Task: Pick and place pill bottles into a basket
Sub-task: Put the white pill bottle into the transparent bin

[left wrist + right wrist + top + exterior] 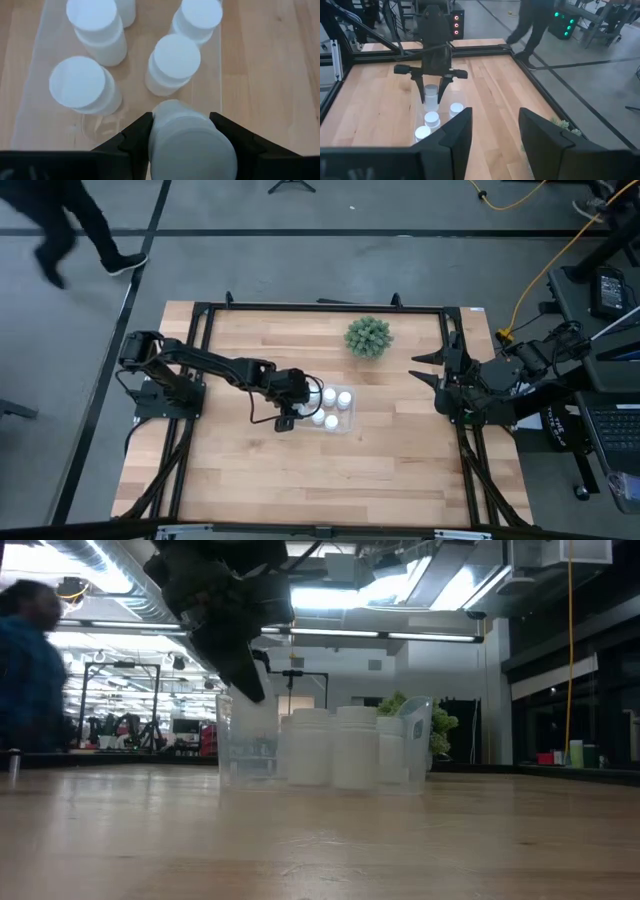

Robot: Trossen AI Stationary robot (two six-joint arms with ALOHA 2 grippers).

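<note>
The clear basket [349, 425] lies mid-table with several white pill bottles [345, 397] standing upright on its floor [40, 55]. They also show in the left wrist view [175, 60] and the low view [355, 745]. My left gripper [303, 400] is over the basket's left end, fingers pointing down and shut on one more pill bottle [190, 145]. My right gripper [425, 368] waits open and empty at the table's right edge, well away from the basket. My left gripper pinches the pill bottle's body, below its cap [165, 142], between its two fingers [135, 135], one on each side. The fingers come from above, pointing down [431, 92]. The bottle hangs upright over the basket's left end. Whether its base touches the floor I cannot tell.
A green spiky plant [368, 337] stands at the table's far side, right of centre. A black frame [300, 307] runs round the table top. A person [70, 225] walks on the floor beyond the far left corner. Bare wood lies on the near side of the basket.
</note>
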